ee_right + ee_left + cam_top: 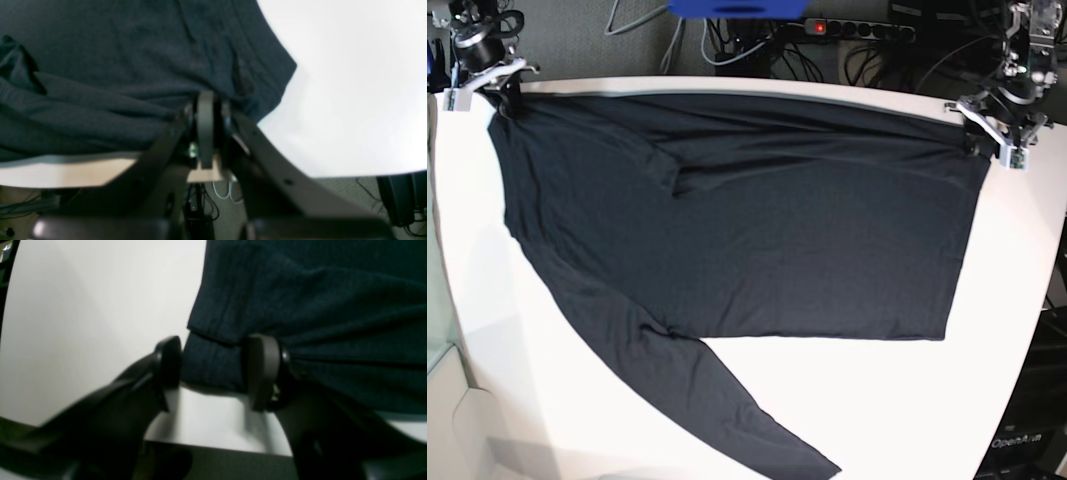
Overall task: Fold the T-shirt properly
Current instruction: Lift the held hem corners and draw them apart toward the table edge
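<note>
White surface [1017, 300] carries the shirt [757, 240] spread nearly flat, one long sleeve trailing toward the near edge. The right pincer [205, 110] is clenched on the shirt's far corner, while the left pincer [213, 366] stands released, its jaws straddling the opposite far corner without pinching it. Judged from this, the far side is already folded over: the left has let go, and the right opens next.

"openarm" on dark base [1024, 441]
</note>
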